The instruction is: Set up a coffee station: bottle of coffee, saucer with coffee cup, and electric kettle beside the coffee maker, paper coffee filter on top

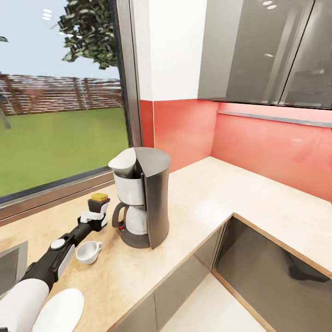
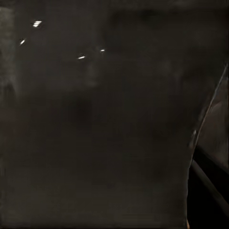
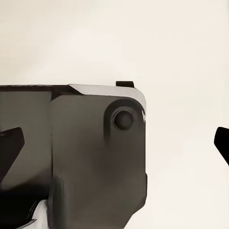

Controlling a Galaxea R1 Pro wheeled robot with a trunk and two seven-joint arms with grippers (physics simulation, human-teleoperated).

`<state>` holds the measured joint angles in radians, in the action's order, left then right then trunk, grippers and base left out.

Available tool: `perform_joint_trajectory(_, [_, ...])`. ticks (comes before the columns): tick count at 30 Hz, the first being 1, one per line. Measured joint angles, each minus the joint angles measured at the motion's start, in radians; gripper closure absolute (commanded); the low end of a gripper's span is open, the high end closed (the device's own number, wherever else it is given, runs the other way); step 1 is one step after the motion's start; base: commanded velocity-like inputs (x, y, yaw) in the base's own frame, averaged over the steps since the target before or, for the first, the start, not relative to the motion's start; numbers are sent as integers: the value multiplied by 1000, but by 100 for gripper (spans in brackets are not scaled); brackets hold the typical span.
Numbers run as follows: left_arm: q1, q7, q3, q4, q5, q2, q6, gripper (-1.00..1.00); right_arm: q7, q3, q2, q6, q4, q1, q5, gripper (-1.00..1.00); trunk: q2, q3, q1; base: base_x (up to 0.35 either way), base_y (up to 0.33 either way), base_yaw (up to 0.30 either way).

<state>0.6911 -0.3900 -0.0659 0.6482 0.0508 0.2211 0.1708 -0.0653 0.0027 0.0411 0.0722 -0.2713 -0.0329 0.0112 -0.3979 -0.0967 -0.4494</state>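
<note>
The coffee maker [image 1: 140, 198] stands on the kitchen countertop [image 1: 207, 198] near the window. Just to its left is the bottle of coffee [image 1: 99, 201], yellow lid up, with my left gripper [image 1: 96, 215] closed around its dark body at counter height. The left wrist view is dark all over, with that body pressed close to the camera. The coffee cup [image 1: 88, 252] sits on the counter under my left forearm, handle toward the coffee maker. The saucer [image 1: 60, 308] lies apart from the cup, near the counter's front edge. My right gripper [image 3: 117, 145] is open, its fingertips [image 3: 12, 143] spread wide over a pale floor.
A window [image 1: 60, 115] runs behind the counter at the left. The red backsplash [image 1: 258, 147] and grey wall cabinets [image 1: 263, 50] line the corner. A grey recessed panel [image 1: 10, 269] sits in the counter at the far left. A dark robot part [image 3: 95, 157] lies below the right gripper.
</note>
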Motion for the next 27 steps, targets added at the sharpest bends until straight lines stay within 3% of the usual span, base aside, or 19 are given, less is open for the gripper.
perform_joint_trajectory(10, [0, 0, -1, -15, 0, 0, 7, 100, 0, 1, 0, 0, 1, 0, 0, -100, 0, 0, 0, 103, 0, -7])
perform_joint_trajectory(27, [-2, 0, -2, -18, 0, -12, 10, 100, 0, 1, -1, 2, 1, 0, 1, -100, 0, 0, 0, 4, 0, 0])
